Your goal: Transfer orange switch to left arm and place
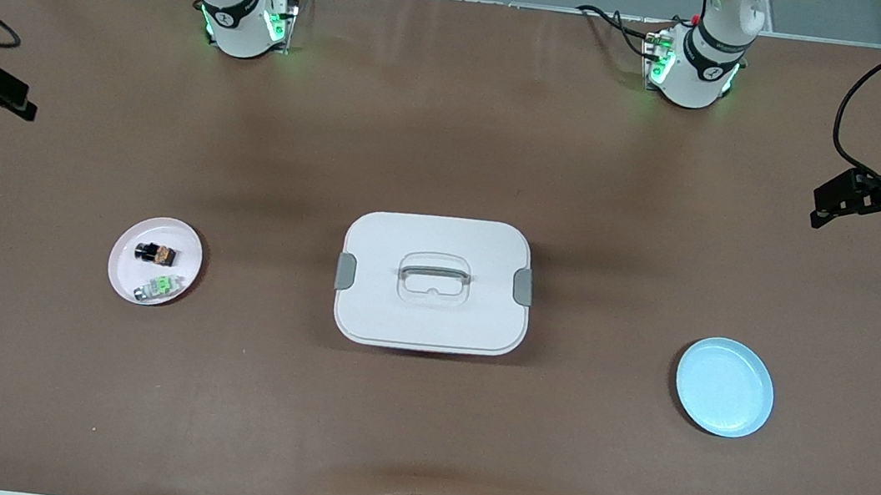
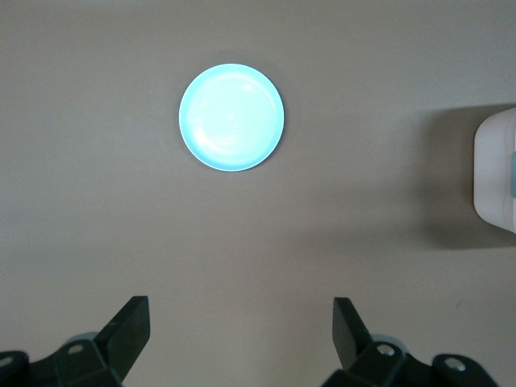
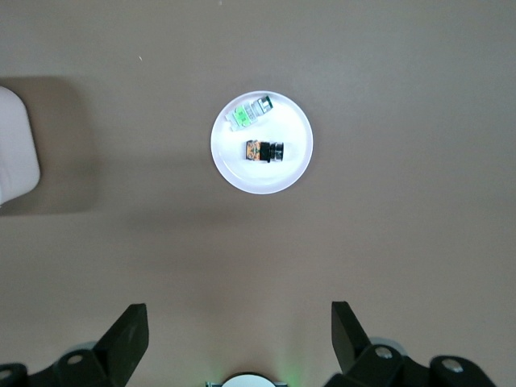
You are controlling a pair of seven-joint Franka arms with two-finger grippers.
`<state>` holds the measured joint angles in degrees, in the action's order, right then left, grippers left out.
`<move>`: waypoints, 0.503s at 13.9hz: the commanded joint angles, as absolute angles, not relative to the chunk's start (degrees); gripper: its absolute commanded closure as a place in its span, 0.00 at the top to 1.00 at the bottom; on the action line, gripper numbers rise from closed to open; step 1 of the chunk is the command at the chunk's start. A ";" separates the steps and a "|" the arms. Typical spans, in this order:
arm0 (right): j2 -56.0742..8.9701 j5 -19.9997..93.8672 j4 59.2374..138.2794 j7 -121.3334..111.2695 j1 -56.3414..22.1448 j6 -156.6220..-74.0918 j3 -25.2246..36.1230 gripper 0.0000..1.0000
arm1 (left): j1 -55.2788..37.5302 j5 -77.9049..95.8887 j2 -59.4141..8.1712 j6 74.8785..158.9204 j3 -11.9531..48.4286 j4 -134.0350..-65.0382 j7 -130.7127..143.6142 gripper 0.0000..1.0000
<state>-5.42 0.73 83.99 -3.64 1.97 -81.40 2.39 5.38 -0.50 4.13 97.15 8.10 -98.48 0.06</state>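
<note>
Front view: the tiny black orange-ended switch (image 1: 156, 252) lies on a small round pink plate (image 1: 125, 269) beside a green-silver component (image 1: 157, 287), toward the right arm's end. Between it and a pale blue plate (image 1: 724, 387) sits the large white latched plastic box (image 1: 434, 282). Left gripper (image 2: 242, 324) and right gripper (image 3: 239, 322) hang wide open, empty.

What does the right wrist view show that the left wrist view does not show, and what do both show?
Only the right wrist view shows the pink plate holding the orange switch and the green and silver component. Only the left wrist view shows the blue plate, with nothing on it. Both show the brown table, an edge of the box, and their own open gripper: the right gripper and the left gripper.
</note>
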 commanded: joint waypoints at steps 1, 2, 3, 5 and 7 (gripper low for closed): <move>-8.08 -0.17 83.49 -3.34 2.20 -85.14 1.93 1.00 | 5.54 0.44 3.60 95.98 8.17 -97.12 -0.53 1.00; -9.30 -0.26 83.58 -3.60 2.72 -86.56 2.02 1.00 | 5.54 0.44 3.60 95.98 8.17 -97.12 -0.53 1.00; -10.97 -0.35 83.50 -3.69 2.72 -86.57 1.93 1.00 | 5.45 0.44 3.60 95.98 8.17 -97.12 -0.44 1.00; -11.69 -0.35 83.85 -3.60 2.81 -86.92 1.93 1.00 | 5.54 0.44 3.60 95.98 8.17 -97.12 -0.44 1.00; -13.09 -0.35 85.07 -2.99 2.55 -87.62 2.02 1.00 | 5.45 0.44 3.60 95.98 8.17 -97.03 -0.35 1.00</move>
<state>-12.35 0.43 84.07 -3.66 2.20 -86.96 2.46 5.39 -0.50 4.09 97.15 8.10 -98.40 0.06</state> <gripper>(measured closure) 0.000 0.000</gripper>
